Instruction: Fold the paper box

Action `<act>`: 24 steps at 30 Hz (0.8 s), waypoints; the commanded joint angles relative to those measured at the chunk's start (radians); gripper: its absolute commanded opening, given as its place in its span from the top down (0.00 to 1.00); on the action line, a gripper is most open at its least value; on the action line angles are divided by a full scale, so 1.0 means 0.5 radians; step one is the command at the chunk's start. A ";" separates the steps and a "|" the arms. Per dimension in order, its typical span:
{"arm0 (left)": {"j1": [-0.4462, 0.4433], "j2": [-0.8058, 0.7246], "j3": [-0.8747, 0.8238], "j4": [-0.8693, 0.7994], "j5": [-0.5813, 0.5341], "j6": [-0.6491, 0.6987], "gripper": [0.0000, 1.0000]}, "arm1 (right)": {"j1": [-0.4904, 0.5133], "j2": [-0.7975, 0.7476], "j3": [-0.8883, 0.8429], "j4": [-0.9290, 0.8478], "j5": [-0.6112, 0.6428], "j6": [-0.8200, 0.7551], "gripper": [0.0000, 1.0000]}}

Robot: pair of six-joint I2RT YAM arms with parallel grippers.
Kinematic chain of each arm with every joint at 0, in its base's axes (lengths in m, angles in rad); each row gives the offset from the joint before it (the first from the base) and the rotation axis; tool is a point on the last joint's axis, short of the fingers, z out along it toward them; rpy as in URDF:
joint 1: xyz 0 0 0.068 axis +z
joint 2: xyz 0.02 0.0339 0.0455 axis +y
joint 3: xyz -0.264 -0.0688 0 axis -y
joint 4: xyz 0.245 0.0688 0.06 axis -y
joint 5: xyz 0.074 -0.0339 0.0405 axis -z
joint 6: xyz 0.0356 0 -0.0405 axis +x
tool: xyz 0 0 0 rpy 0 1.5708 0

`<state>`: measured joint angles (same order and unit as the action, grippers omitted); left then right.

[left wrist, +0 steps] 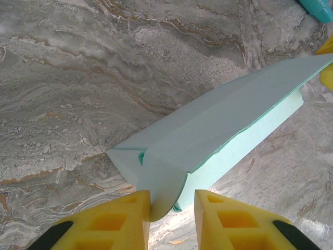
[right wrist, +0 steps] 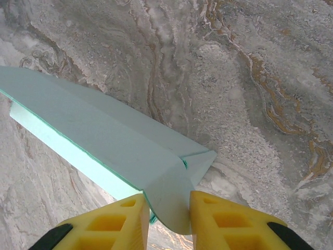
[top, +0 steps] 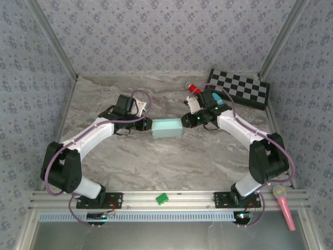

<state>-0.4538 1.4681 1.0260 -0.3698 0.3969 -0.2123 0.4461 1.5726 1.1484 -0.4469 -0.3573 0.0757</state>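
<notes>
Grey marbled tabletop (top: 171,166), patterned wallpaper (top: 156,36) behind. The paper box (top: 166,127) is held above mid-table, lengthwise between your two arms, one at each end. Left gripper (left wrist: 173,197): fingers (left wrist: 104,224) narrow around the end flap; the card touches one finger, with a sliver of gap at the other, so can't tell if pinched. Right gripper (right wrist: 167,199): fingers narrow, the end flap curls between them and touches both, gripped. Checkerboard (top: 240,87) in the far right corner
</notes>
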 commanded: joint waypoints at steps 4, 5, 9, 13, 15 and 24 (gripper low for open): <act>-0.026 0.008 0.069 0.013 0.048 -0.033 0.73 | 0.022 0.021 0.004 0.030 -0.078 0.074 0.72; -0.031 0.011 0.073 0.013 0.047 -0.033 0.73 | 0.022 0.021 0.005 0.031 -0.077 0.081 0.72; -0.037 0.018 0.071 0.014 0.041 -0.039 0.74 | 0.024 0.026 0.001 0.041 -0.076 0.096 0.72; -0.040 0.019 0.069 0.019 0.038 -0.045 0.74 | 0.024 0.030 0.001 0.040 -0.077 0.105 0.72; -0.040 0.020 0.073 0.012 0.022 -0.044 0.74 | 0.023 0.033 0.003 0.033 -0.069 0.104 0.72; -0.040 -0.022 0.060 -0.040 -0.048 -0.023 0.67 | 0.019 -0.006 -0.004 -0.063 0.059 0.064 0.65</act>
<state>-0.4675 1.4693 1.0298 -0.3706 0.3836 -0.2298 0.4488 1.5757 1.1484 -0.4416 -0.3515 0.1150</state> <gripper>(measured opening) 0.325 0.343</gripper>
